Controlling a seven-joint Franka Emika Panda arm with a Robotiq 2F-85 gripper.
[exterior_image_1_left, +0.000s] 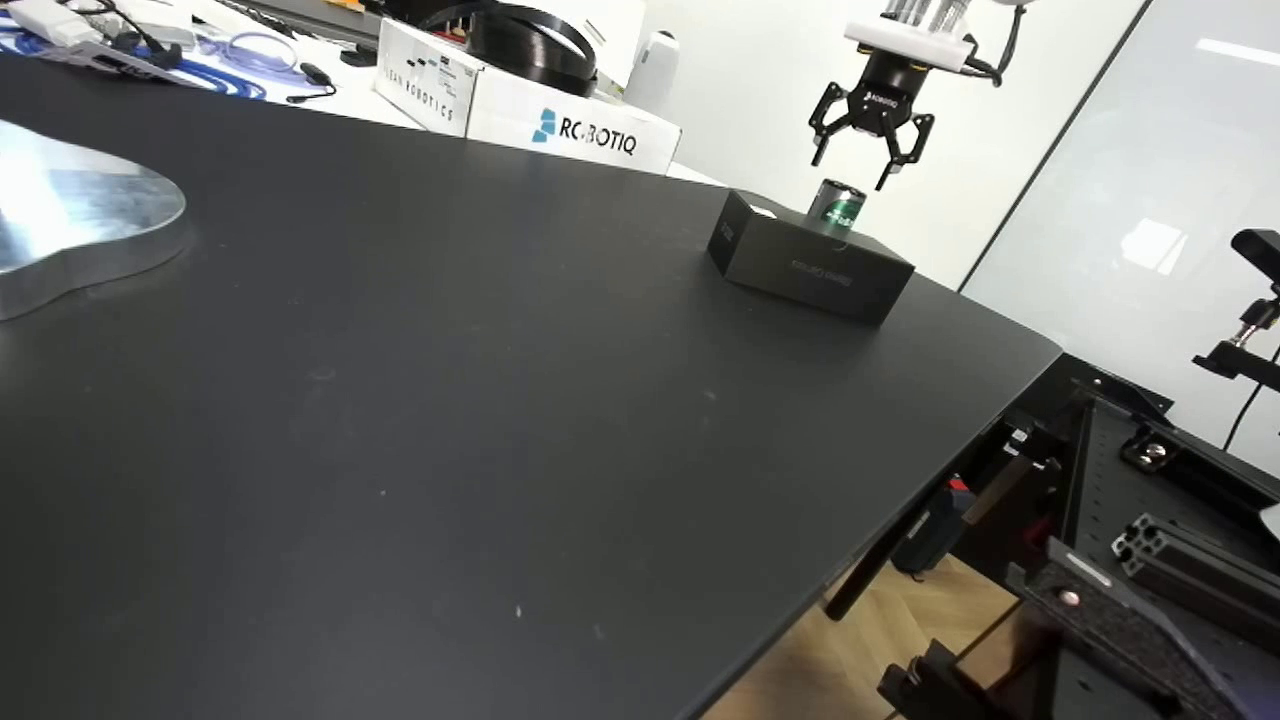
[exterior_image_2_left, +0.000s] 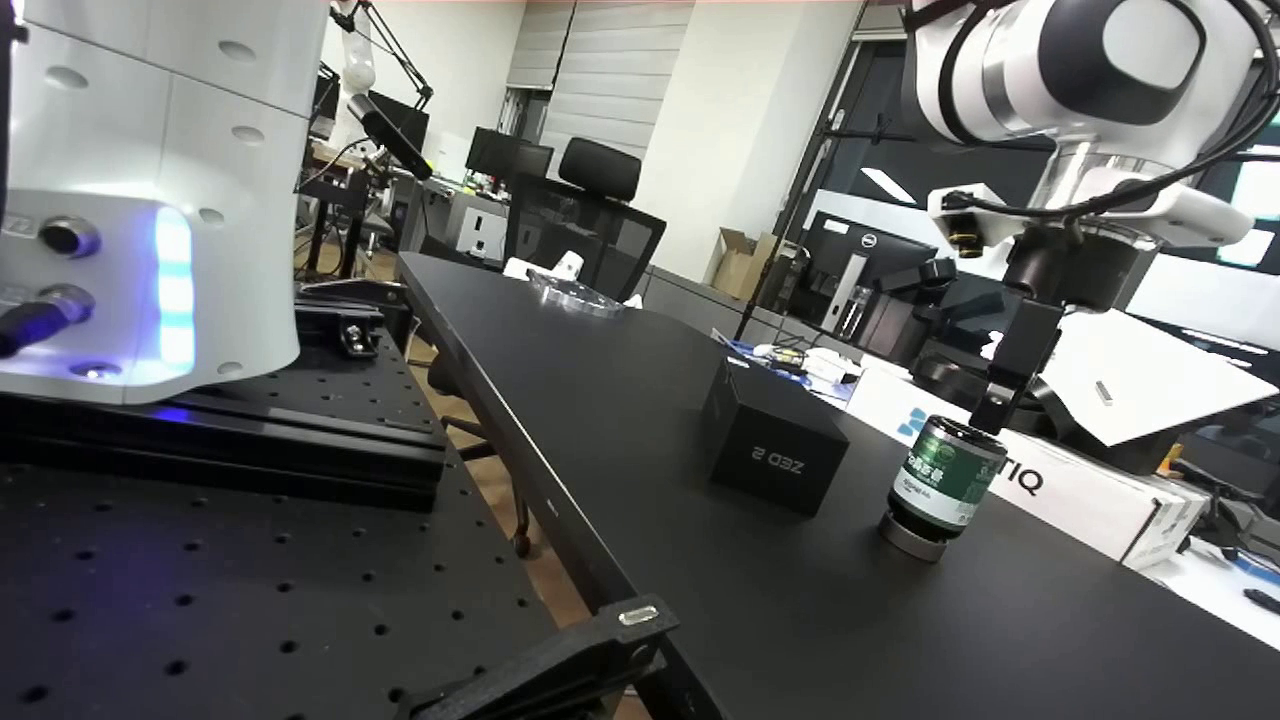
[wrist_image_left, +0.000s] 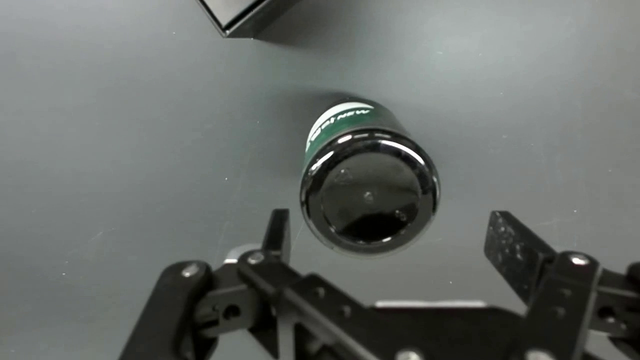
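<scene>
A dark jar with a green and white label (exterior_image_2_left: 945, 482) stands upright on the black table, a grey cap-like ring at its foot. Seen from above in the wrist view, the jar (wrist_image_left: 370, 192) shows a round, glossy dark top. My gripper (wrist_image_left: 388, 217) is open, its fingers (wrist_image_left: 515, 250) spread wider than the jar and holding nothing. In an exterior view the gripper (exterior_image_1_left: 848, 174) hangs above the jar (exterior_image_1_left: 838, 206), with a gap visible between. The jar's lower part is hidden there by a black box (exterior_image_1_left: 810, 262).
The black box (exterior_image_2_left: 778, 440) sits beside the jar, its corner (wrist_image_left: 245, 17) showing in the wrist view. A shiny metal plate (exterior_image_1_left: 90, 225) lies farther along the table. Behind stand a white Robotiq box (exterior_image_1_left: 575, 130) and cables (exterior_image_1_left: 215, 75). A perforated black platform (exterior_image_2_left: 250, 600) adjoins the table edge.
</scene>
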